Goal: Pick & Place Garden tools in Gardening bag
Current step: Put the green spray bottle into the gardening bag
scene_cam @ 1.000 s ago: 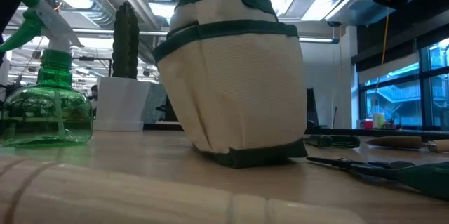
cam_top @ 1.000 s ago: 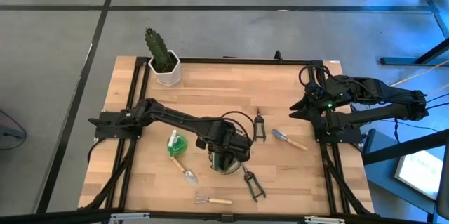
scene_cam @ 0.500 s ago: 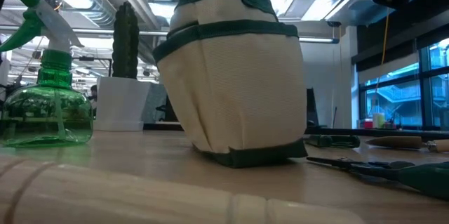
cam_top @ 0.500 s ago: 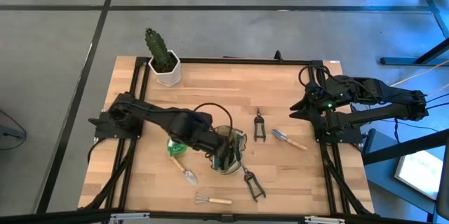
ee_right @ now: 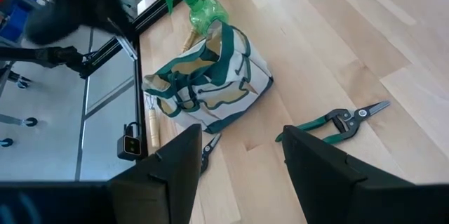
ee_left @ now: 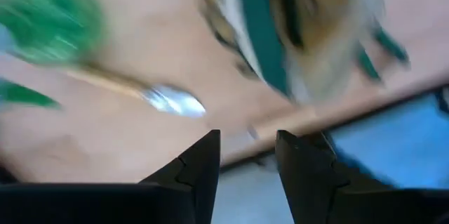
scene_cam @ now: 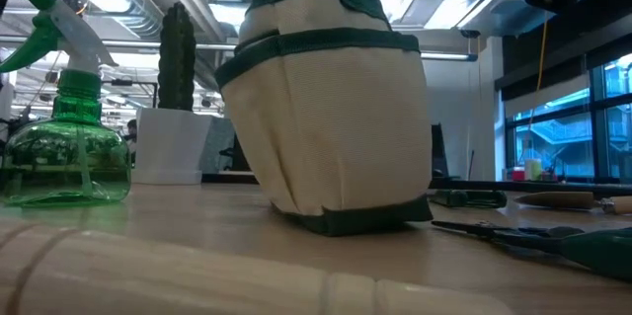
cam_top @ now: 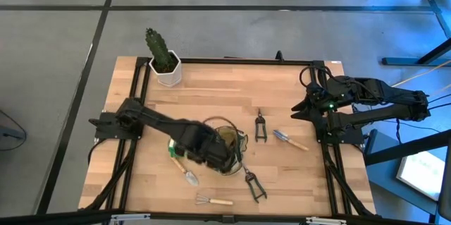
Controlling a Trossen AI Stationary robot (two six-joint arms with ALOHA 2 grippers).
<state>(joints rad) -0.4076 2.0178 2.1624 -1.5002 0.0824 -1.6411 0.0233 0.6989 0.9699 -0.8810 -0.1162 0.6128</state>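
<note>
High view: left gripper (cam_top: 211, 156), empty and parted, beside bag (cam_top: 229, 151) at table centre, trowel (cam_top: 186, 171) near; risk of knocking bag over; right gripper (cam_top: 299, 110) parted, idle at table's right edge.

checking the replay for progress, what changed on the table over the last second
The left arm drew back from over the gardening bag toward its own side; its left gripper now looks down past the bag at the trowel, jaws apart and empty. Nothing was picked up or dropped. The bag, the spray bottle, the shears and the parked right gripper stayed put.
</note>
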